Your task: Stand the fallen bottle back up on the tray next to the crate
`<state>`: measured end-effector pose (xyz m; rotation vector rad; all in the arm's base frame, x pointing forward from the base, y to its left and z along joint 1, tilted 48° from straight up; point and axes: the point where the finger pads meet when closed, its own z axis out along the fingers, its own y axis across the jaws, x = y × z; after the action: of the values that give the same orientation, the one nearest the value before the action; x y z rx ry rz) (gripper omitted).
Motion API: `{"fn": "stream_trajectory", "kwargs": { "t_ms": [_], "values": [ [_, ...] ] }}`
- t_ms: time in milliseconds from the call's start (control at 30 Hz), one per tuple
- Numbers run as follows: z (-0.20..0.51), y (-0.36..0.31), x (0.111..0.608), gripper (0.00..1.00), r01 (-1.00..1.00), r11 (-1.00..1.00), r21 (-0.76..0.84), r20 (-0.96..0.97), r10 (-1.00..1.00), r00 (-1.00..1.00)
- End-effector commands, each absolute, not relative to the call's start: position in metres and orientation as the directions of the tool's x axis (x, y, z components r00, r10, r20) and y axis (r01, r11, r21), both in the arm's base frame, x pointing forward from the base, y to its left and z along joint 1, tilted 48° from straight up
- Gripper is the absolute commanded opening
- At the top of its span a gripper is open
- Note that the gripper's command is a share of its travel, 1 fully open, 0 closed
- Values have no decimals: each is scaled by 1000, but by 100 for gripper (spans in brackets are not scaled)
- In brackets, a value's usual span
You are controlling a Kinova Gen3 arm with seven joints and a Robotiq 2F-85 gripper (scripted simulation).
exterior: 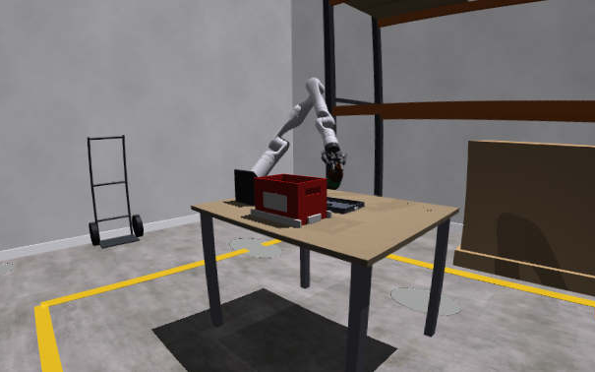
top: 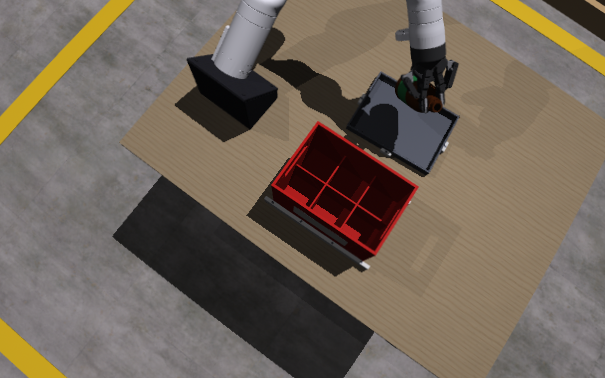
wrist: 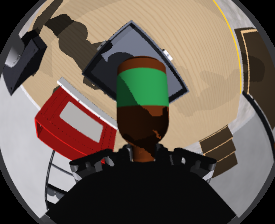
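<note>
From my seat the end effector [top: 427,95] is clamped around the brown bottle [wrist: 142,112] with the green label, gripping it up near the neck end, so the bottle hangs below the fingers with its base pointing down at the dark tray [top: 416,145]. In the exterior view the bottle [exterior: 335,175] looks lifted off the tray [exterior: 347,205], hanging more or less upright over its far end, though I can't tell exactly how much gap is under it. The red crate [top: 395,175] sits just beside the tray on the near side, all six compartments open to view from the top camera. Both are on the wooden worktop [top: 491,240], with the arm's black base [top: 246,102] off to the left.
</note>
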<state>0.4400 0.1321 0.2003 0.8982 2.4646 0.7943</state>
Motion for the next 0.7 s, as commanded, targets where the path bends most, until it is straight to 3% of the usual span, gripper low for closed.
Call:
{"fn": "stream_trajectory", "kwargs": {
  "t_ms": [0,667],
  "values": [
    [199,129,440,0,458,627,629,-170,687,-707],
    [199,126,440,0,462,630,624,-208,704,-679]
  ]
}}
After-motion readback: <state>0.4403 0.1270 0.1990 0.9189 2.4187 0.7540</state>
